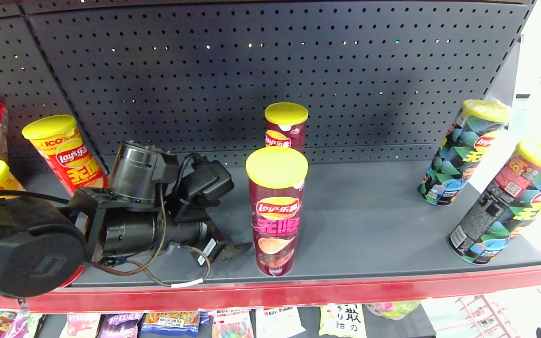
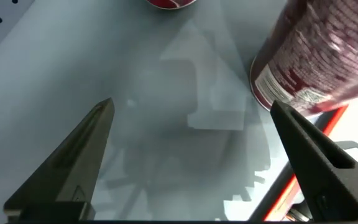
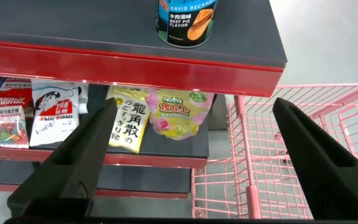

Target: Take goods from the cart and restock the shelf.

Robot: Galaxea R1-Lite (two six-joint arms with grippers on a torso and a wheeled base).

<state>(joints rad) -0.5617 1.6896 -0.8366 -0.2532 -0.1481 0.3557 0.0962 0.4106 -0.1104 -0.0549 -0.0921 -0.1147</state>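
A maroon chip can with a yellow lid (image 1: 276, 211) stands upright near the front edge of the grey shelf (image 1: 369, 220). My left gripper (image 1: 233, 251) rests low on the shelf just left of it, open. In the left wrist view the left gripper (image 2: 192, 106) holds nothing, and the maroon can (image 2: 316, 62) stands just outside one finger, apart from it. A second maroon can (image 1: 285, 126) stands behind, by the pegboard. My right gripper (image 3: 194, 102) hangs open and empty below the shelf front, above the pink wire cart (image 3: 278, 162).
Red chip cans (image 1: 66, 152) stand at the shelf's left. Two dark patterned cans (image 1: 463, 150) (image 1: 510, 202) stand at its right end, one near the red front lip (image 3: 185, 22). Snack bags (image 3: 129, 118) fill the lower shelf. The grey shelf surface between the maroon and patterned cans is bare.
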